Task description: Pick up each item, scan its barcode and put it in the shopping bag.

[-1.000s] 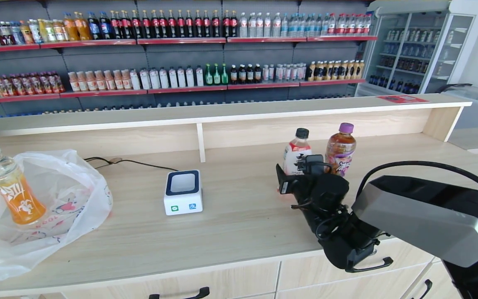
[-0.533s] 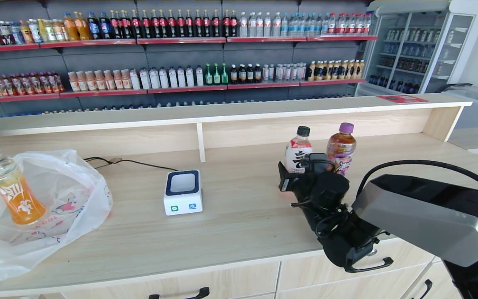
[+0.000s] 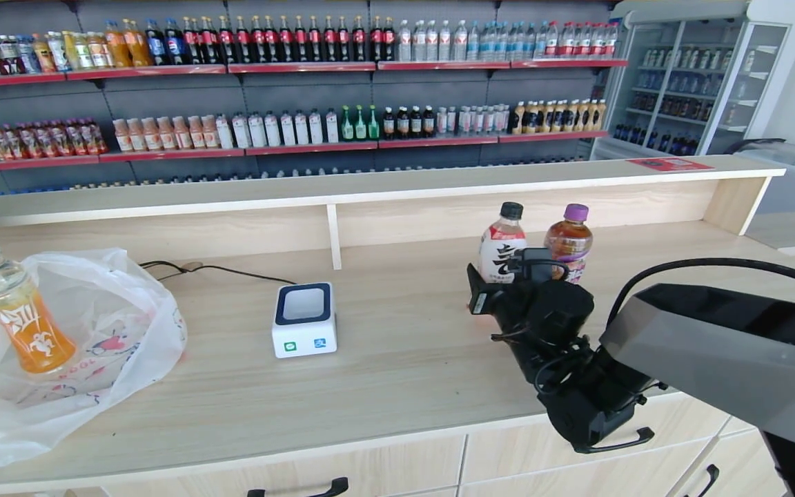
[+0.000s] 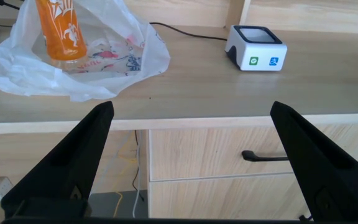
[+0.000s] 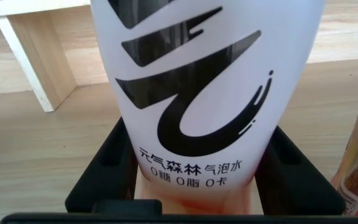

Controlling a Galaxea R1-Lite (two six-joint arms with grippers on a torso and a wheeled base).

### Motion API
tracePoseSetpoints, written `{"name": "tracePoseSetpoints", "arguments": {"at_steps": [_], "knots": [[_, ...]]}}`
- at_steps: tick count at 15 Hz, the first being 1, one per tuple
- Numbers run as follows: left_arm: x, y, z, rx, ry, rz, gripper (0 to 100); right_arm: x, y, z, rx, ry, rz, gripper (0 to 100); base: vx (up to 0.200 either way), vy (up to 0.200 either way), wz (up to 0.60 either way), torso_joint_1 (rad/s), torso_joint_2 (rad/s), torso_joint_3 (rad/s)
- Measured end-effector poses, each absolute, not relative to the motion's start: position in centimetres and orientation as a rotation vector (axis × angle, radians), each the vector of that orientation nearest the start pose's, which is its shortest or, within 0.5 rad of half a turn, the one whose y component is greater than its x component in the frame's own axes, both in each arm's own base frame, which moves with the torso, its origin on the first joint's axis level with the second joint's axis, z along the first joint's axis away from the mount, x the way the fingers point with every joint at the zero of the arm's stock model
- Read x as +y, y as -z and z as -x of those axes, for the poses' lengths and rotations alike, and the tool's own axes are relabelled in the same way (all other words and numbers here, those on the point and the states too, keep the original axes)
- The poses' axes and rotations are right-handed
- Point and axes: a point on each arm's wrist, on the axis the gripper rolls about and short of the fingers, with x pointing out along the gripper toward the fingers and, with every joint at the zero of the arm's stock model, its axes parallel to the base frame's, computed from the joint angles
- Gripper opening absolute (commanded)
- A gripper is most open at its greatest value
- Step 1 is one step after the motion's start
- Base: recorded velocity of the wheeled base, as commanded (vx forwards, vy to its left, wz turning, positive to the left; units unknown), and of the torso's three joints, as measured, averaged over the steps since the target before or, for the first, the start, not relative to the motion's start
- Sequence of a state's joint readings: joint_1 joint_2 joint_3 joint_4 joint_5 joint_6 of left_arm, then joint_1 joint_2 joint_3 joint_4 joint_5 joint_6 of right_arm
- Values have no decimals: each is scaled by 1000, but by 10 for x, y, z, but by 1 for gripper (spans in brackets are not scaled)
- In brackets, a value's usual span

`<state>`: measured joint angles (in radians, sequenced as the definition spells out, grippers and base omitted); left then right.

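The white bottle (image 3: 502, 247) has risen slightly with the right gripper (image 3: 506, 286), whose jaws are clamped on its lower body. It seems lifted clear of the counter (image 3: 397, 373), just beside the purple-capped bottle (image 3: 568, 241). The scanner (image 3: 304, 319) and shopping bag (image 3: 128, 324) sit well to the left. The left gripper (image 4: 191, 112) hangs spread wide before the drawers (image 4: 197, 152). The full bottle is likely weighty and its smooth label slippery. A firm hold low on the body suits it, leaving the barcode uncovered.
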<state>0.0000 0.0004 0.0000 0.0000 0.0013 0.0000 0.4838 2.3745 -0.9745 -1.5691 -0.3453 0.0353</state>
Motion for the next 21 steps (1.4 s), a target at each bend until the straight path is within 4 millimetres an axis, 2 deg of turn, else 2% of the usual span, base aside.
{"name": "tracePoseSetpoints", "arguments": {"at_steps": [3, 7, 9, 12, 14, 19, 21], "knots": [[0, -75, 23, 0, -2, 0, 100, 190, -81, -364, -165, -156, -111, 0, 0, 0, 0, 0, 0, 0], [0, -75, 23, 0, -1, 0, 100, 192, -105, -339, -183, -192, -123, 0, 0, 0, 0, 0, 0, 0], [0, -75, 23, 0, -2, 0, 100, 196, -116, -318, -182, -226, -128, 0, 0, 0, 0, 0, 0, 0], [0, -75, 23, 0, -2, 0, 100, 212, -135, -274, -184, -308, -149, 0, 0, 0, 0, 0, 0, 0], [0, -75, 23, 0, -2, 0, 100, 208, -146, -251, -180, -290, -188, 0, 0, 0, 0, 0, 0, 0], [0, -75, 23, 0, -2, 0, 100, 182, -173, -213, -215, -290, -246, 0, 0, 0, 0, 0, 0, 0], [0, -75, 23, 0, -2, 0, 100, 175, -177, -196, -214, -314, -251, 0, 0, 0, 0, 0, 0, 0]]}}
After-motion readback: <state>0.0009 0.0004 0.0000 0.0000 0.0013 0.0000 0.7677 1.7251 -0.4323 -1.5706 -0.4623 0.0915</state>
